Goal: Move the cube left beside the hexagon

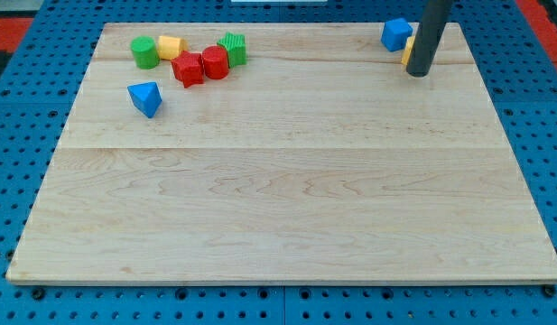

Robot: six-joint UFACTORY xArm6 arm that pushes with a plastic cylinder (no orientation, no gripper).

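Observation:
A blue cube (396, 34) sits near the board's top right corner. My tip (421, 73) rests on the board just to the cube's lower right, a little apart from it. A yellow block (408, 51) shows only as a sliver behind the rod, so its shape is hidden. Far off at the top left lies a cluster: a green cylinder (144, 51), a small yellow block (171, 45) that may be the hexagon, a red star-like block (188, 69), a rounded red block (215, 62) and a green star-like block (233, 48).
A blue wedge-shaped block (145, 97) lies alone below the cluster at the left. The wooden board (287, 199) rests on a blue pegboard (16, 162). The board's top edge runs close behind the cube.

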